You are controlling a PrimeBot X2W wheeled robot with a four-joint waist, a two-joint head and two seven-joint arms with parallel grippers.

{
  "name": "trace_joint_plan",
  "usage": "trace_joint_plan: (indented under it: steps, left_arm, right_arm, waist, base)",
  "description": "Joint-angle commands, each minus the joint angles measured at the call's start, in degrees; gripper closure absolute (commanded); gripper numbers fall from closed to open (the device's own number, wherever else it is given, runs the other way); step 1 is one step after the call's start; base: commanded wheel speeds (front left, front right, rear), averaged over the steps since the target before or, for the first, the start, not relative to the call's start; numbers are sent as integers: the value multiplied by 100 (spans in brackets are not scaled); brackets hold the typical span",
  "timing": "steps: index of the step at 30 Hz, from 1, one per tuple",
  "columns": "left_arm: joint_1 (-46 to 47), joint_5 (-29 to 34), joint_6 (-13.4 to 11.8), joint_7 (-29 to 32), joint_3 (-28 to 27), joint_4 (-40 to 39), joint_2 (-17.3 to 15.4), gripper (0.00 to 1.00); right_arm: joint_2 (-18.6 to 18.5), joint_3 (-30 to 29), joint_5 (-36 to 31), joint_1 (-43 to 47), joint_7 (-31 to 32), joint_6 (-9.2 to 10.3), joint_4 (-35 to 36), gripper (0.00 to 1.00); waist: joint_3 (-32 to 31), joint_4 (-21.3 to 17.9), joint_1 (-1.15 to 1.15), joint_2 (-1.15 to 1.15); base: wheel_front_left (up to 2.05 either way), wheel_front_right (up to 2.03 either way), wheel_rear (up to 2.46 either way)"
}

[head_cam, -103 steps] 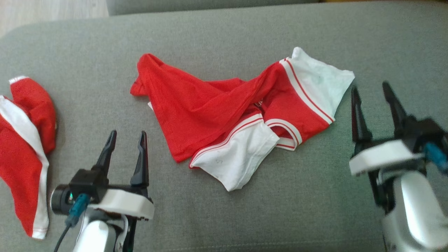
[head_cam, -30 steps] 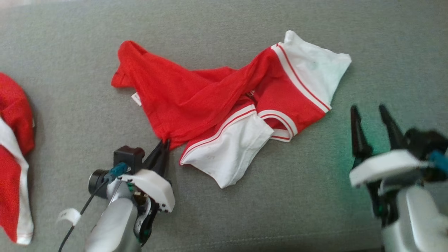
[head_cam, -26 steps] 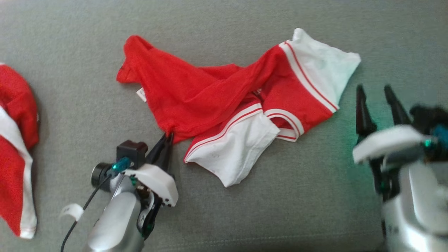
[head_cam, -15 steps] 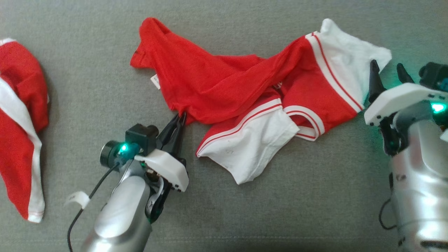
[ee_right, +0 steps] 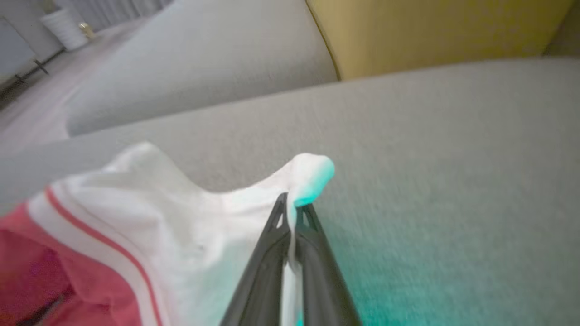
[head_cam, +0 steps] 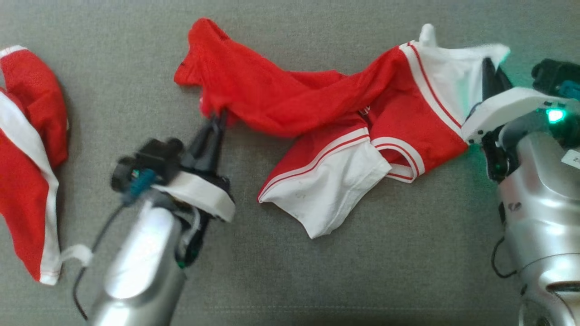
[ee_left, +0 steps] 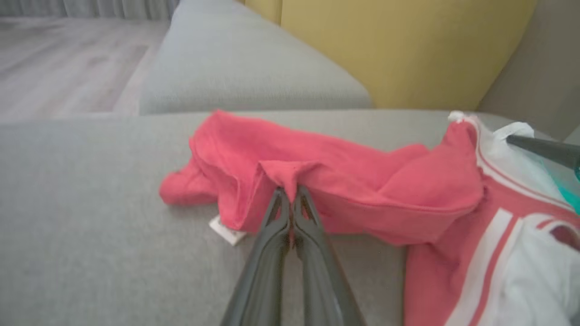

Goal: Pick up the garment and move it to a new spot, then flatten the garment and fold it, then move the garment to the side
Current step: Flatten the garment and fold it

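A second red-and-white garment [head_cam: 27, 158] lies well left of the garment [head_cam: 317, 99], apart from it and out of the way. The garment sprawls crumpled across the grey sofa seat [head_cam: 362, 271]. At the garment's left red edge, the left gripper [head_cam: 216, 118] is pressed together on a pinch of cloth, tenting it off the seat. At the garment's right white corner, the right gripper [head_cam: 491, 74] is likewise closed on the fabric. Grips at opposite ends look meant to lift it spread out, so it carries without bunching.
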State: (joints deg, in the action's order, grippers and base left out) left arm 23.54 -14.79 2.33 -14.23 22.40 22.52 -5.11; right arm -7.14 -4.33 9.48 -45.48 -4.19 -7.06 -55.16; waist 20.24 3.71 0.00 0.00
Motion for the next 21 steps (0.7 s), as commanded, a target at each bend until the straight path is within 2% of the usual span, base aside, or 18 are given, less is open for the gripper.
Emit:
trace_joint_plan:
  steps: [1, 5, 11, 16, 17, 21]
  left_arm:
    - [29, 13, -71, -72, -329, -447, -198, 100]
    - [-103, 83, -202, -74, -674, -1244, -426, 100]
    - [-131, 155, -327, -74, -1082, -2183, -796, 100]
    - [76, 131, -477, 171, -1379, -2941, -1016, 100]
    - [76, 131, -477, 171, -1379, -2941, -1016, 100]
    - [345, 55, -525, 516, -1530, -3468, -1138, 100]
  right_arm:
    - [-56, 295, 164, -49, -253, -43, 350, 100]
    - [-302, 627, 538, 180, -666, -43, 984, 100]
    - [-552, 794, 750, 578, -665, -43, 2450, 100]
    - [-691, 601, 678, 898, -100, -43, 4156, 100]
    - [-691, 601, 678, 898, -100, -43, 4156, 100]
    - [-696, 295, 564, 1071, 587, -43, 5448, 100]
  waist:
    - [-113, -35, 0, 0]
    - [-359, -143, 0, 0]
    - [-791, -340, 0, 0]
    - [-1152, -448, 0, 0]
    - [-1152, -448, 0, 0]
    - [-1364, -498, 0, 0]
  base:
    - [0, 0, 0]
    - [0, 0, 0]
    - [0, 0, 0]
    - [0, 0, 0]
    - [0, 0, 0]
    - [0, 0, 0]
